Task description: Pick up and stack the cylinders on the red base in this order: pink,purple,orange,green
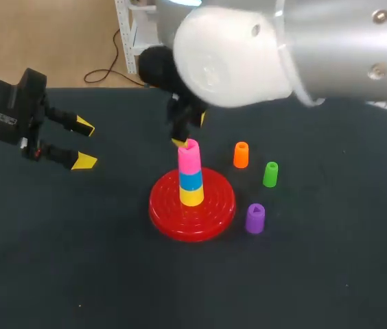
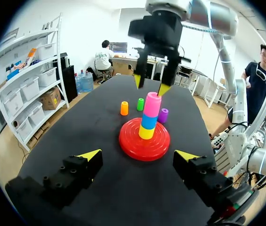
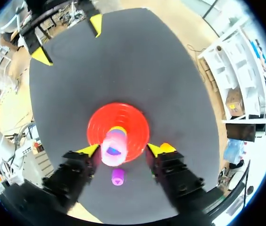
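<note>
Right now the pink cylinder sits on top of a little tower. Under it is a blue cylinder, and under that a yellow cylinder. The tower stands upright in the middle of the red base. The red base lies flat near the middle of the black tabletop.

Our right gripper hangs over the tower and points down. Its two fingers are spread apart. Their yellow tips are just above the top of the pink cylinder, one on each side, and we see a gap between one tip and the pink cylinder. Nothing is held in it.

Three more cylinders stand upright on the tabletop, on the side of the red base toward the right edge. The purple cylinder is just beside the rim of the base. The orange cylinder is near the base, more toward the far edge. The green cylinder stands near the orange one, a bit closer to the right edge. None of the three touch each other.

Our left gripper is over the left edge of the tabletop, well apart from the base. It points toward the tower. Its fingers are spread wide, with nothing between them.
</note>
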Robot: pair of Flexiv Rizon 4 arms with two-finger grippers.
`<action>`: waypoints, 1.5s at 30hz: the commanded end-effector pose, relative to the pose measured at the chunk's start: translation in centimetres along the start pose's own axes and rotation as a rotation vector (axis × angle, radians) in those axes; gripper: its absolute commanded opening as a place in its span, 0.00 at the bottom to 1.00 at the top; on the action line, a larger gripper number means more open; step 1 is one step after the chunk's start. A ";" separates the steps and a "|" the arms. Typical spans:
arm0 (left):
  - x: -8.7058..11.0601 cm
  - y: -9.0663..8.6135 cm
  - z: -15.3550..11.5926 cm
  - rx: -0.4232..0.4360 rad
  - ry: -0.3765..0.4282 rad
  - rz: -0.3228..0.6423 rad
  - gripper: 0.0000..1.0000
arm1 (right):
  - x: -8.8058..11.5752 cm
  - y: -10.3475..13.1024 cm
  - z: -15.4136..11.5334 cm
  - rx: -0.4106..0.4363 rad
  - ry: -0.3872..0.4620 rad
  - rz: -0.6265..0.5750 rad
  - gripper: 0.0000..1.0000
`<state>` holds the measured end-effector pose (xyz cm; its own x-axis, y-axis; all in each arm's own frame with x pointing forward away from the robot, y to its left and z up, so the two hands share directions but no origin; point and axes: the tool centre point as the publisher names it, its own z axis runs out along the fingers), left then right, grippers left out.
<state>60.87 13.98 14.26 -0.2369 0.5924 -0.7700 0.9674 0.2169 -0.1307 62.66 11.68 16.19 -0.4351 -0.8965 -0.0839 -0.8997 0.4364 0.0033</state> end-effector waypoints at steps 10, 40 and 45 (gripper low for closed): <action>0.1 0.0 0.0 -0.001 -0.003 0.002 1.00 | 3.8 -2.6 -1.0 0.041 -0.055 0.055 1.00; 0.1 0.0 0.0 -0.001 -0.003 0.002 1.00 | 8.6 -1.4 1.2 0.029 -0.047 0.003 1.00; 0.1 0.0 0.0 -0.001 -0.003 0.002 1.00 | 10.6 -0.4 2.2 0.021 -0.033 -0.007 1.00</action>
<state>60.87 13.99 14.26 -0.2369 0.5924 -0.7700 0.9674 0.2169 -0.1307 59.94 3.35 13.59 -0.4283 -0.9011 -0.0675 -0.9032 0.4293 -0.0008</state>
